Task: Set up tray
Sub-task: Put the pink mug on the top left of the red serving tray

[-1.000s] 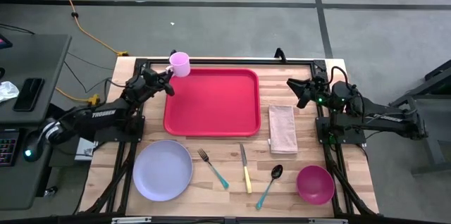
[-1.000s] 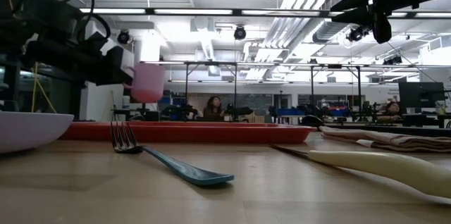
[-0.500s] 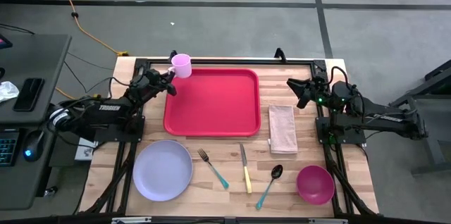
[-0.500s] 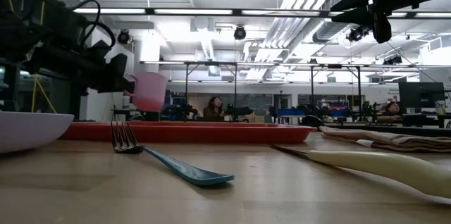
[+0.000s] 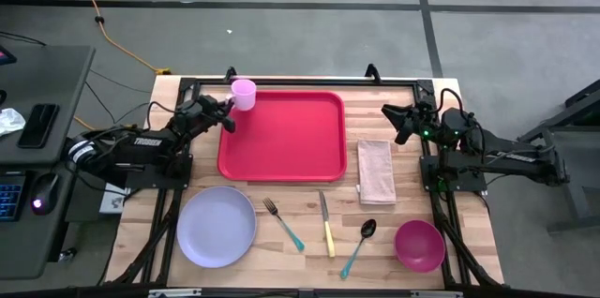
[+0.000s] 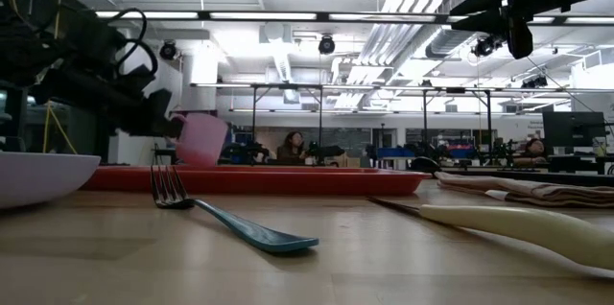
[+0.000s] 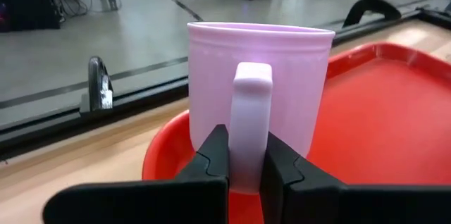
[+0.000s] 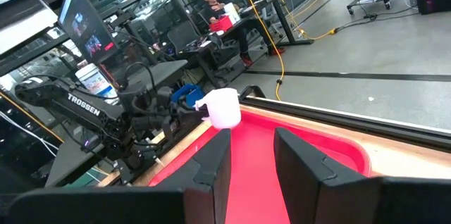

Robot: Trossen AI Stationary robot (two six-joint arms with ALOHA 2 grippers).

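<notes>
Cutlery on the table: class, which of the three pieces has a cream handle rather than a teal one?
The knife, lying between the teal-handled fork and spoon.

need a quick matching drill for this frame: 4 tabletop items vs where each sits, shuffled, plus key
Items:
1. pink mug
2. folded napkin
3. lavender plate
4. magenta bowl

Places:
A. front right corner of the table
B. beside the tray's right edge
C. in the left gripper, at the tray's back left corner
D. in front of the tray, left side

Pairs: 1-C, 2-B, 3-D, 4-A

A mug [image 5: 244, 93] hangs over the tray's [image 5: 286, 143] far left corner, napkin [image 5: 376, 171] just right of the tray.
</notes>
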